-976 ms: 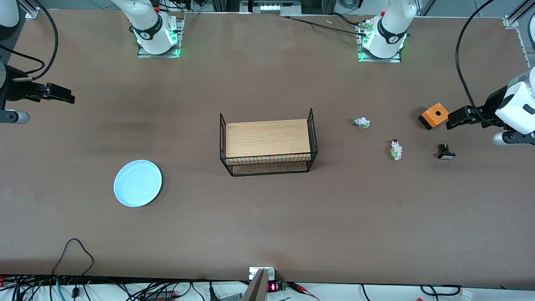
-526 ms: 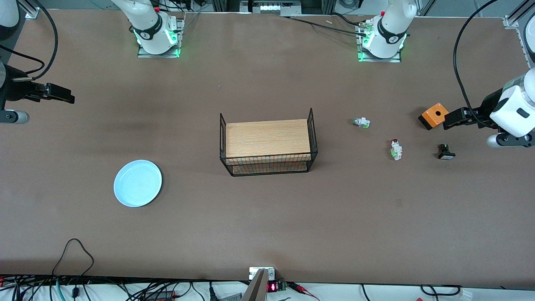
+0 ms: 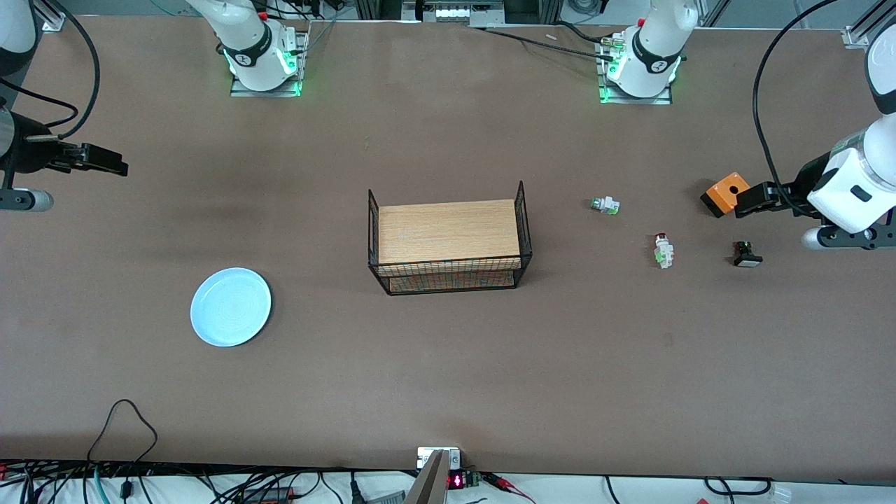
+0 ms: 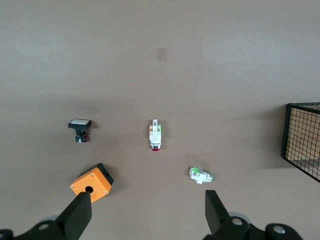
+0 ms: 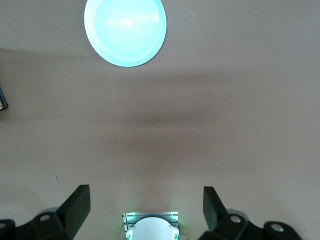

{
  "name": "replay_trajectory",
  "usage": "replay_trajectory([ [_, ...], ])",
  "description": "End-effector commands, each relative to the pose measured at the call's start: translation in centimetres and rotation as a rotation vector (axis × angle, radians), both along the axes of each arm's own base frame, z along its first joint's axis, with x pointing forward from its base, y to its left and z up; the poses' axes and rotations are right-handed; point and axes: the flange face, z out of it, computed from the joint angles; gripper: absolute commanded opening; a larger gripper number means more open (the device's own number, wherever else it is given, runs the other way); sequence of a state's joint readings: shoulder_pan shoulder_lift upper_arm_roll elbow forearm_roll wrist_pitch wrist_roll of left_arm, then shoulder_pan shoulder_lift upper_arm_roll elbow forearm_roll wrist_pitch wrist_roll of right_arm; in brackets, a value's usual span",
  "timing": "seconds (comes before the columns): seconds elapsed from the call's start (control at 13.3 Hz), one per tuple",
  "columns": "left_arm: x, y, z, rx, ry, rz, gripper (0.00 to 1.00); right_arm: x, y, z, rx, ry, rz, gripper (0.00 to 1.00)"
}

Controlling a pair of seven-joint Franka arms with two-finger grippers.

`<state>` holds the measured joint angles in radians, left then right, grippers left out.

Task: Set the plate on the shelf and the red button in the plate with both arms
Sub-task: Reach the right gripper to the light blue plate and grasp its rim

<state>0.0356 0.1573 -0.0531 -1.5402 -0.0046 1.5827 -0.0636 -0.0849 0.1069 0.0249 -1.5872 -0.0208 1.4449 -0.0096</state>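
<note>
Since a second ago the left gripper [image 3: 743, 200] has crept inward from the left arm's end of the worktop and now hangs over the table beside the orange switch box [image 3: 727, 194]; the right gripper [image 3: 112, 165] has barely shifted, high over the right arm's end, where that arm waits. Nothing on the table has moved.

Both grippers stand wide apart and empty: the left wrist view shows the left gripper [image 4: 147, 210] with bare table between its fingertips, and the right wrist view shows the same of the right gripper [image 5: 146, 204].

Counted from the right arm's end across:
- one plate [image 3: 230, 306], pale blue, flat on the worktop toward the right arm's end and somewhat nearer the front camera than mid-table, with open board all round it;
- one wire-sided rack with a wooden top [image 3: 448, 241], mid-table;
- one green-capped switch [image 3: 605, 205];
- one red button [image 3: 662, 250], lying on its side, nearer the front camera than the green-capped one and well apart from it;
- one orange switch box, with a round hole in its top;
- one black button with a white face [image 3: 747, 255].

The four small parts lie toward the left arm's end, none touching another. No writing can be read on any of them.
</note>
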Motion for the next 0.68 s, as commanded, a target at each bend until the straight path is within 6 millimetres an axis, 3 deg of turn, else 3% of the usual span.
replay_trajectory([
  [0.0, -0.2, -0.1, 0.1, 0.018, 0.009, -0.002, 1.0, 1.6, 0.3, -1.7, 0.018, 0.018, -0.016, 1.0],
  [0.23, -0.2, -0.1, 0.1, 0.018, 0.012, -0.002, 1.0, 3.4, 0.1, -3.1, 0.02, 0.018, -0.024, 1.0],
  [0.6, 0.0, 0.0, -0.6, 0.017, 0.024, -0.001, 1.0, 5.9, -2.9, -7.2, 0.022, 0.027, -0.072, 1.0],
])
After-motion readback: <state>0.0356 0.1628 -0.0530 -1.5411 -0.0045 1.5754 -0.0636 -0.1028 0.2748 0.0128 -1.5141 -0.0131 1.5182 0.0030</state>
